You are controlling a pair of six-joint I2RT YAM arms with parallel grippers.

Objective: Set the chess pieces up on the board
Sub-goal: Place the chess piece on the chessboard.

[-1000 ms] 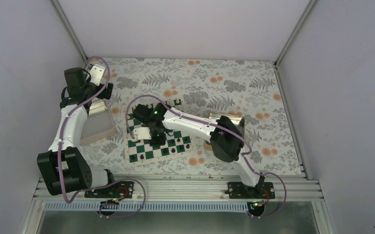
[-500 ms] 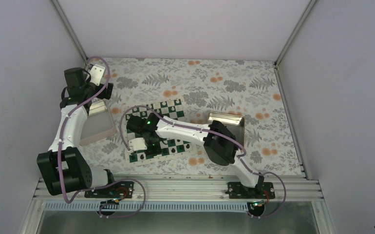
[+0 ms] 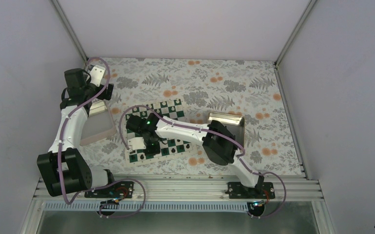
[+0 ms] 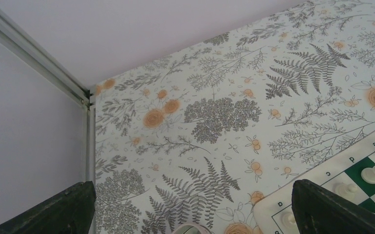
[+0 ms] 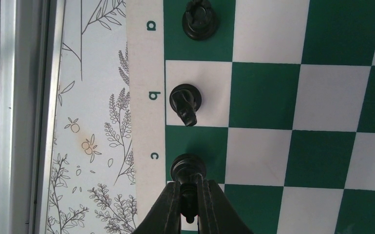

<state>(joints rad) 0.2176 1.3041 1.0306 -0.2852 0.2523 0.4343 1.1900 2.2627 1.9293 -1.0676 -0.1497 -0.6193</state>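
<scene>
Open board (image 5: pixel 322 97) beside three edge-row black pieces (image 5: pixel 185 102) (files a–c), seemingly unobstructed.

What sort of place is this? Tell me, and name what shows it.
Most likely a robot test cell in a lab, not a home. The left arm and right arm are bolted to a metal rail, plain walls box in the workspace, and a board lies staged on a floral cloth.

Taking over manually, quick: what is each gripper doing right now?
Left gripper: open, nothing between its fingers.
Right gripper: shut on a black chess piece, by the c mark at the board edge.
</scene>
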